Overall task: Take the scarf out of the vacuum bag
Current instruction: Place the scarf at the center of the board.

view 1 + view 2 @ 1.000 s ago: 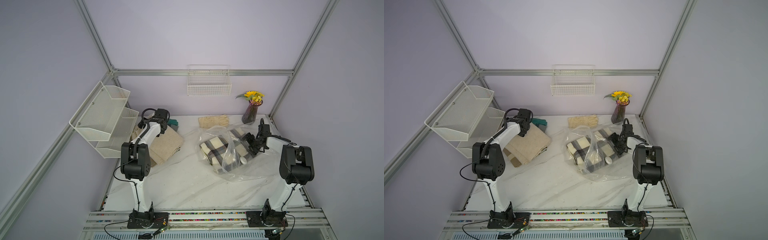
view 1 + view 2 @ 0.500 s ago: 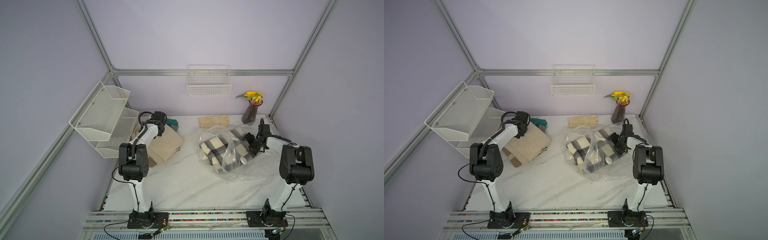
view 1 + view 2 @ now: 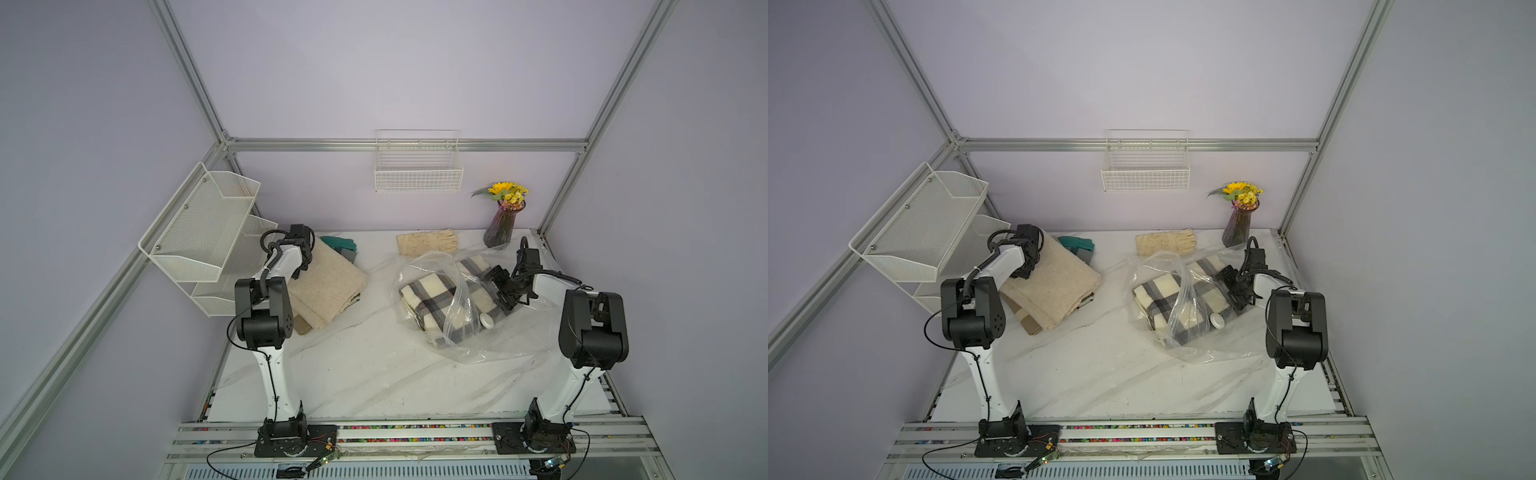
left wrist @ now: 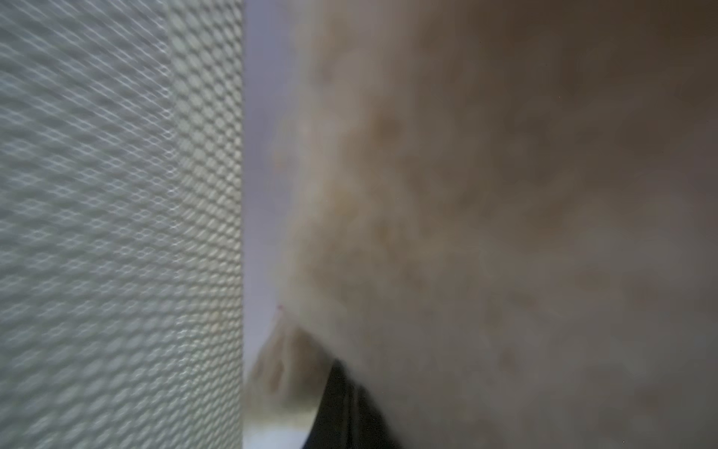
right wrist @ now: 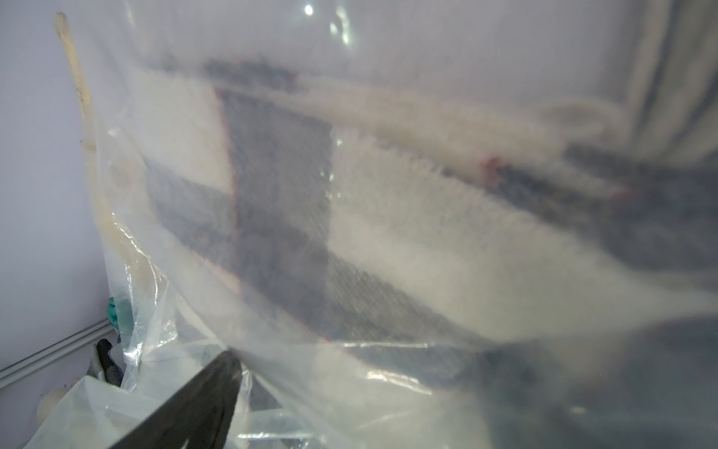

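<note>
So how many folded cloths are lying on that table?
2: a plaid scarf inside the vacuum bag on the right, a beige cloth on the left. A darker layer under it may be a third.

Robot lab test cell: aluminium frame [image 3: 399, 144], plain lilac walls [image 3: 374, 62], 2 arms [image 3: 266, 316] mounted on rail [image 3: 415, 432], marble-look tabletop [image 3: 374, 374].

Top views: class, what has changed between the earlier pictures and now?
The left gripper shifted slightly toward the mesh shelf over the beige cloth and shut its jaws. The right gripper, open at the vacuum bag, and the plaid scarf stayed put.
</note>
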Motion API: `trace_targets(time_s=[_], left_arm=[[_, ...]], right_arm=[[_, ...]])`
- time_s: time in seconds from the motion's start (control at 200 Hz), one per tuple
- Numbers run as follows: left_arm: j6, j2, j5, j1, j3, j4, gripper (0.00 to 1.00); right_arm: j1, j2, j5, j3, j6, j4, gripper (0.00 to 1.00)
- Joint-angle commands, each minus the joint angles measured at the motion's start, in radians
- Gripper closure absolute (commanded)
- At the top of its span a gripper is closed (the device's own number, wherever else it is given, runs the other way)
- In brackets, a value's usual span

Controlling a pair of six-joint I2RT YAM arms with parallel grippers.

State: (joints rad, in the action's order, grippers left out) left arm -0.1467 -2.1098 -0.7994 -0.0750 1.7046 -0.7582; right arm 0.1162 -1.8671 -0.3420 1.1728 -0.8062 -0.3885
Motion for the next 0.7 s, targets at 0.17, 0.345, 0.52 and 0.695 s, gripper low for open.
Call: trace_targets(time_s=[0.17,0.345,0.52,0.695], left_arm=[[0.057,0.044,0.059,0.006,0.042,-0.037,1.00],[0.041,0.114,0.025,0.053,0.088,-0.037,1.00],[0.035,0.170,-0.014,0.112,0.170,-0.081,0.91],[0.089,0.235,0.083,0.159,0.230,-0.159,0.61]], right_arm=[[0.024,-0.043,0.143,-0.061,0.014,-0.102,0.03],[0.018,0.009,0.130,-0.062,0.029,-0.090,0.03],[-0.018,0.101,0.150,-0.038,0.054,-0.110,0.03],[-0.048,0.188,0.166,0.035,0.083,-0.168,0.03]])
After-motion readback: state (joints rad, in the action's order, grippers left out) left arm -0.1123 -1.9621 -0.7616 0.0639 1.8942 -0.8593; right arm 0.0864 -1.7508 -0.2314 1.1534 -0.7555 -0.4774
